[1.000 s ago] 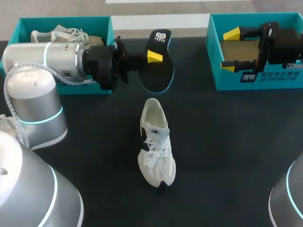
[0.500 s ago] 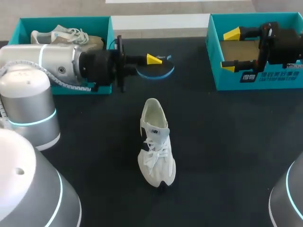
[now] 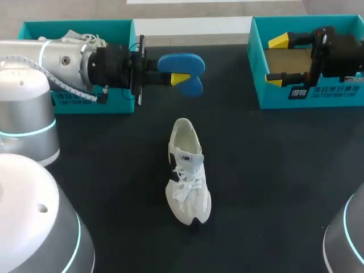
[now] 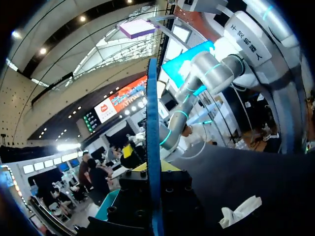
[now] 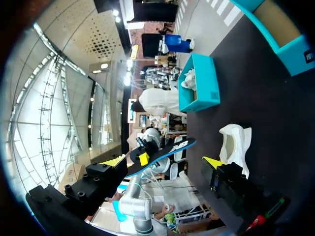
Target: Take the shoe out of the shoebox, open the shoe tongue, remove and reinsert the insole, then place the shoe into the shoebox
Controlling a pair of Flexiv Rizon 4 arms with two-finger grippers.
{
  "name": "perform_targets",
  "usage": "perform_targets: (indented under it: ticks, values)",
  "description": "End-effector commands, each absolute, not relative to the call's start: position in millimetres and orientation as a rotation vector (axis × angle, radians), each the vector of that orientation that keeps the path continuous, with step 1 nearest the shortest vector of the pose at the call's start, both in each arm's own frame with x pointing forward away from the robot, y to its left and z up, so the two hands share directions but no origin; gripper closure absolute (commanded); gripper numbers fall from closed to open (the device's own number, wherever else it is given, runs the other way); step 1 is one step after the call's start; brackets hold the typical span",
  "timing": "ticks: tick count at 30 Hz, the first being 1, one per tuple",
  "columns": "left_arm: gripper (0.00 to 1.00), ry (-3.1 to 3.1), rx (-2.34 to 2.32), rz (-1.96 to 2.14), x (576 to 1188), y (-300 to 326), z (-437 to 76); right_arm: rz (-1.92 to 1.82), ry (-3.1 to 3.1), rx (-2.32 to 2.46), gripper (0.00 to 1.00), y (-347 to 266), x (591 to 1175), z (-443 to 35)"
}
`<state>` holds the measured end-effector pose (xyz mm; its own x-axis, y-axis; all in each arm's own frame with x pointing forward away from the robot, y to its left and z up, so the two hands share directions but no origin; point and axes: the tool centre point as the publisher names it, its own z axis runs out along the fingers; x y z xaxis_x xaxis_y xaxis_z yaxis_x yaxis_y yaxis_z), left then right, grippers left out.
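Just off the left shoebox [image 3: 79,25], above the table, the insole [image 3: 181,63] sits in the left gripper [image 3: 180,73], blue underside toward me. Jaws are closed on it, one on the near side and one on the far side. Left wrist view has it edge-on, running straight out between them.

Handling guess: thin foam, very light, floppy. It'll droop or buckle if pushed from the far end, so keep the pinch on the flat, close to the end going in last.

Shoe [image 3: 186,170] lies upright mid-table, well clear of both boxes, heel opening facing the insole, toe toward me. Likely light with a soft upper, so it'll skate on the black table [image 3: 284,187] unless braced; the heel collar looks like the firmest hold.

Right gripper [image 3: 277,59] hangs over the right shoebox [image 3: 310,96], jaws wide apart, holding nothing. A second shoe [image 3: 74,40] is in the left shoebox.
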<state>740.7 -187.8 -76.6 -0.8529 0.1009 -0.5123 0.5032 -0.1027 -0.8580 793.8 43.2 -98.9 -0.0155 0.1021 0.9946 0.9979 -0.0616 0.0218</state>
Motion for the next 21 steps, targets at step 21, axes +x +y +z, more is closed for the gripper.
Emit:
perform_targets:
  ticks: [21]
  values:
    - [1.00, 2.371, 0.125, -2.339, 751.4, -187.6, -81.7, -1.220, -1.268, -1.323, 0.00, 44.3, 794.2, -99.0]
